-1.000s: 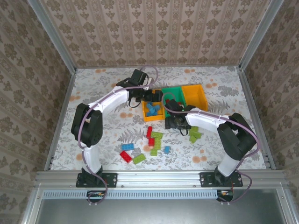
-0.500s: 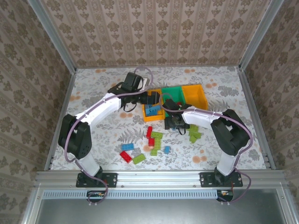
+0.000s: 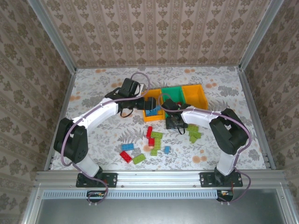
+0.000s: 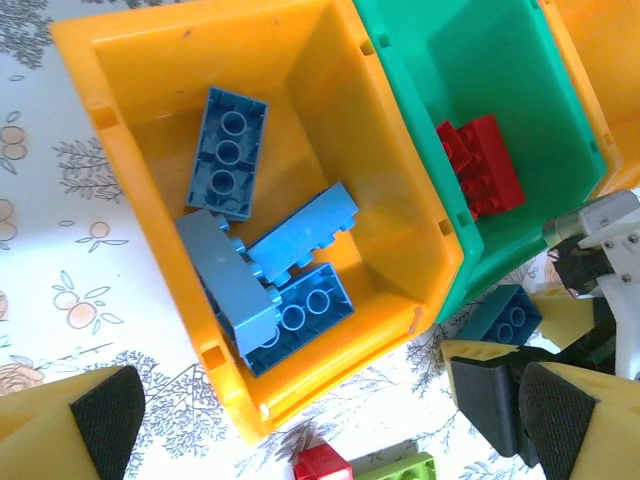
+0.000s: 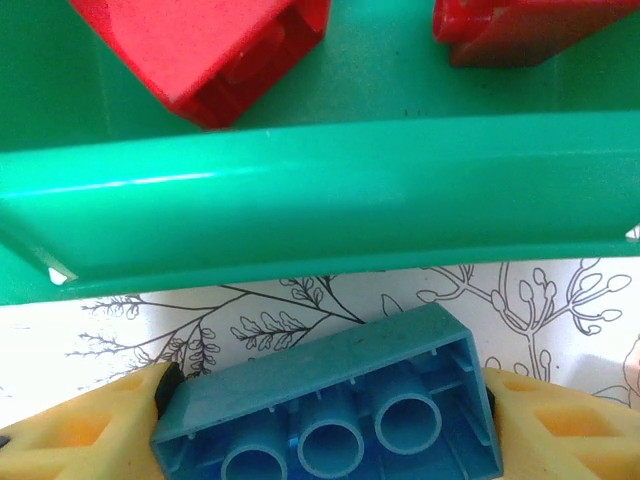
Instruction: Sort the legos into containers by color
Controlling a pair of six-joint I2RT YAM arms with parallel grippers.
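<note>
Blue brick (image 5: pixel 330 400): we find it on the table (image 3: pixel 107 135) just beside the outer wall of the green bin (image 5: pixel 320 190). A strip of patterned cloth shows between the two. Its hollow underside with round tubes faces the right wrist camera.
Right gripper (image 5: pixel 325 420): down at the table with a yellow finger against each short end of the blue brick. We read this as a pinch across its length.
Left gripper (image 4: pixel 320 420): fingers spread wide, nothing between them, poised over the left orange bin (image 4: pixel 100 60).
Left orange bin: holds several blue bricks (image 4: pixel 230 150), so we judge this brick belongs there.
Green bin: holds red bricks (image 4: pixel 480 165).
Loose bricks (image 3: pixel 156 140): red, green and blue ones lie scattered on the table nearer the arm bases.
Weight: we expect it to be very light.
Stiffness: hard and rigid, and a firm squeeze should neither bend nor break it.
Surface: smooth, glossy walls, so we think it could slip or swivel between the pads.
Where to hold: flat pads square on two opposite walls, low and centred. An end-to-end hold leaves more room to pivot than one across the long sides.
</note>
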